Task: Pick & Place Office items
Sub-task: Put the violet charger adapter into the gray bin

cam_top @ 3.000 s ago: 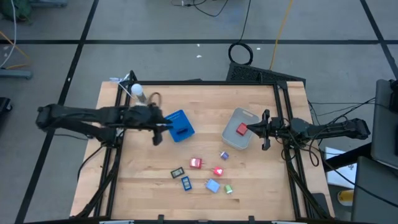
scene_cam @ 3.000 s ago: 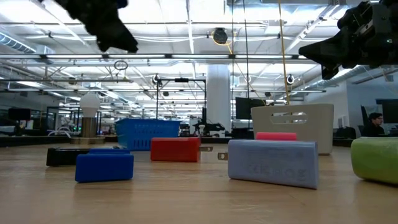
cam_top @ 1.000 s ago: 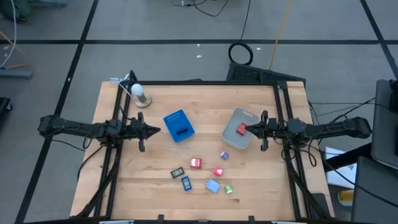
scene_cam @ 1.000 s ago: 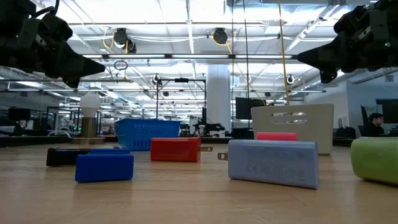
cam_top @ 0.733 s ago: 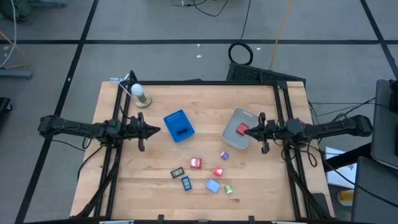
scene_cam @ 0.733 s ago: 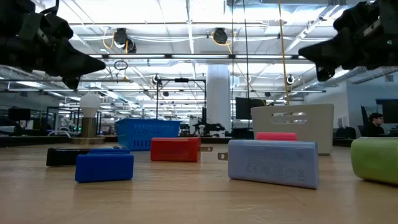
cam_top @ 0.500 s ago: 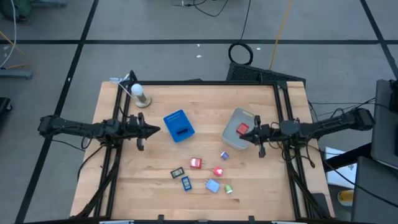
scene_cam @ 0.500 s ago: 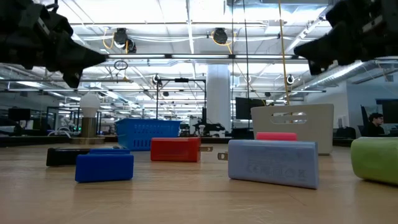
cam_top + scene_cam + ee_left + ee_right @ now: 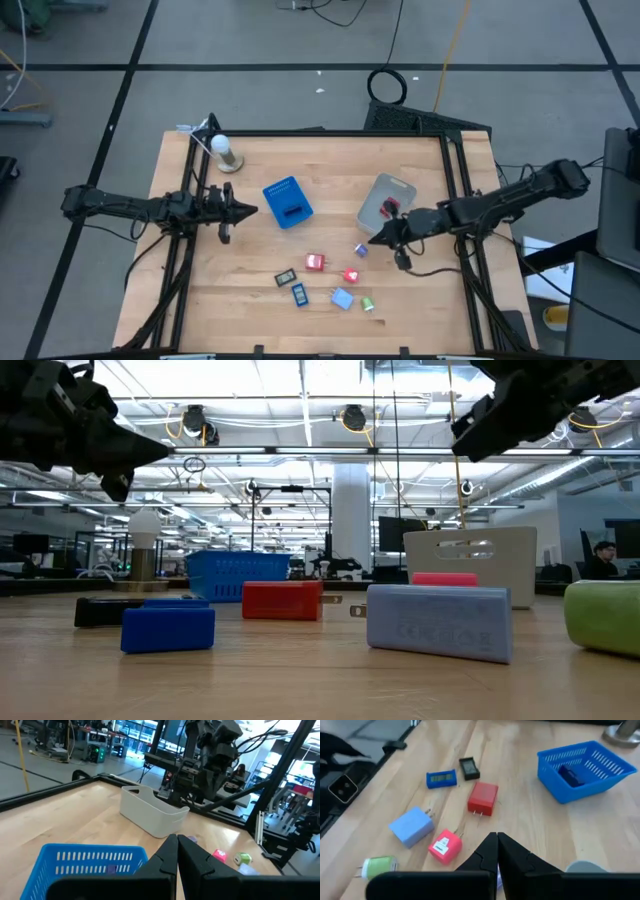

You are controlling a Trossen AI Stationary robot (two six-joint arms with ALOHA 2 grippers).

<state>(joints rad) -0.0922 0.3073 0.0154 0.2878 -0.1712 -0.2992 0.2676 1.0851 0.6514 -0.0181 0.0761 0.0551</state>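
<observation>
Several tiny office items lie loose on the wood near the table's near edge: a red block, a pink piece, a black piece, a dark blue one, a light blue one and a green one. Another red piece lies in the grey-white tub, and a dark blue piece lies in the blue tray. My right gripper hovers shut between tub and items. My left gripper waits shut left of the tray.
A small lamp-like stand with a white bulb sits at the far left corner. Black frame rails run along both sides of the table. A tiny lavender piece lies just near of the tub. Bare wood lies between tray and tub.
My right gripper has swung from over the tub's right side toward the table's left and near edge, ending above the gap between the tub and the loose items, with its arm now slanting across the tub. The left arm has drawn back a little from the tray, and the items have kept still.
</observation>
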